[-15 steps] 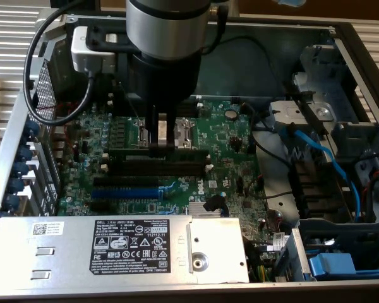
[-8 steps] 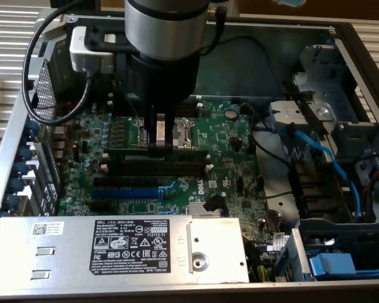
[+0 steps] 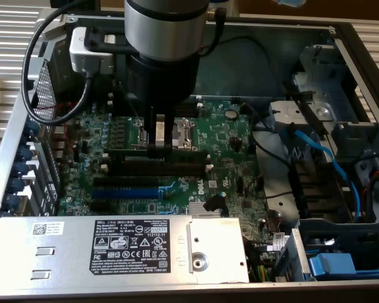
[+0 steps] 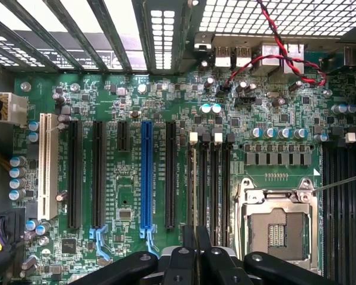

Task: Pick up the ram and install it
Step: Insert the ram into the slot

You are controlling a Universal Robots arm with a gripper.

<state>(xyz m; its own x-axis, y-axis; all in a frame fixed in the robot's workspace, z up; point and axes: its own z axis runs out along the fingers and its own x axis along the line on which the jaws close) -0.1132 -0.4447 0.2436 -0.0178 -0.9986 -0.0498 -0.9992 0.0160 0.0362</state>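
Open computer case (image 3: pixel 12 126), motherboard (image 4: pixel 130 202) lying flat inside. Arm comes down from above over the bank of four black memory slots (image 4: pixel 216 184).

- Gripper (image 3: pixel 159 146): the fingers (image 4: pixel 188 249) are drawn close together, with only a thin gap between them. A thin pale-edged strip runs straight into that gap, so they read as clamped on the ram's upper edge.
- The ram (image 4: pixel 194 184): stands on edge in the memory slot farthest from the CPU socket (image 4: pixel 279 222), next to a long black expansion slot (image 4: pixel 171 175). It is seen edge-on in the wrist view, so chips and label cannot be made out.
- Long axis: lies along its slot, parallel to the other three memory slots and to the blue slot (image 4: pixel 146 175). In the exterior view it runs from that view's left to its right.
- Ends: one end sits by the white end clips (image 4: pixel 193 138), near the row of round capacitors. The other end runs on past the fingers.
- Whether it is pressed fully home cannot be told.
- Nearby: power supply (image 3: pixel 129 243) with a black label, and twisted red-and-black wires (image 4: pixel 273 53).
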